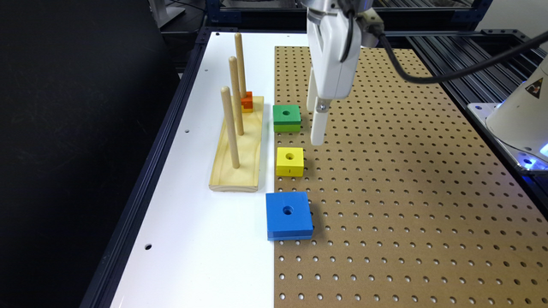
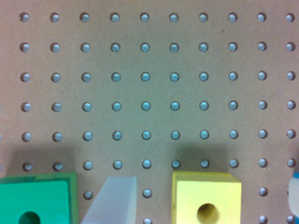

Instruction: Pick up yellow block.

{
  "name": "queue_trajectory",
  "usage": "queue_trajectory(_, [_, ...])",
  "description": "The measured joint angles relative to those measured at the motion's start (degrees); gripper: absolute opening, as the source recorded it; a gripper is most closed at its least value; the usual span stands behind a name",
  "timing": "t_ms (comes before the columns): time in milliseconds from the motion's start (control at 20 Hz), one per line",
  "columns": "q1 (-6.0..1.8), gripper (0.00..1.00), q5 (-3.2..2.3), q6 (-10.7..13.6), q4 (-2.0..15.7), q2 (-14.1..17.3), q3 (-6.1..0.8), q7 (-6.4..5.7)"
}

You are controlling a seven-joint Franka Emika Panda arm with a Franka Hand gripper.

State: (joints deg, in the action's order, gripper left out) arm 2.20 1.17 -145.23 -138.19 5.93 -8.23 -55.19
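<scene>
As the wrist view shows them, the fingers (image 2: 114,203) stand spread wide apart and grip nothing: one pale tip lies between the green block (image 2: 37,198) and the yellow block (image 2: 207,198), and a sliver of the other tip shows at the picture's edge on the yellow block's far side. In that view the yellow block sits in the gap between the two tips, touching neither. How high the tips hang above the board cannot be told.

In the exterior view the gripper (image 1: 315,126) points straight down over the pegboard (image 1: 406,192), just to the exterior view's right of the green block (image 1: 287,117) and a little beyond the yellow block (image 1: 290,161). A black cable (image 1: 428,77) runs from the wrist toward the exterior view's right.

The yellow block rests flat on the pegboard, centre hole upward, close to the board's edge on the exterior view's left. It stands apart from its neighbours, in a row between the green block beyond it and the larger blue block (image 1: 289,215) nearer the camera. The blue block overhangs the board's edge onto the white table surface (image 1: 205,239).

Beside the row, on the white surface, lies the pale wooden peg base (image 1: 237,158) with three upright pegs (image 1: 230,126). A small orange block (image 1: 247,102) sits at the base's far end, against the farthest peg.
</scene>
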Motion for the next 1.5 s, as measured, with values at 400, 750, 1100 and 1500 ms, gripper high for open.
queue_trajectory(400, [-0.05, 1.0, -0.49, -3.82, 0.01, 3.92, 0.07, 0.0])
queue_trajectory(750, [0.01, 1.0, -0.49, -4.12, 2.05, 5.04, -0.04, 0.0])
queue_trajectory(1100, [0.05, 1.0, -0.51, -4.13, 3.77, 6.95, -0.07, 0.0])
queue_trajectory(1500, [0.05, 1.0, -0.6, -4.55, 5.41, 9.83, -0.06, 0.0])
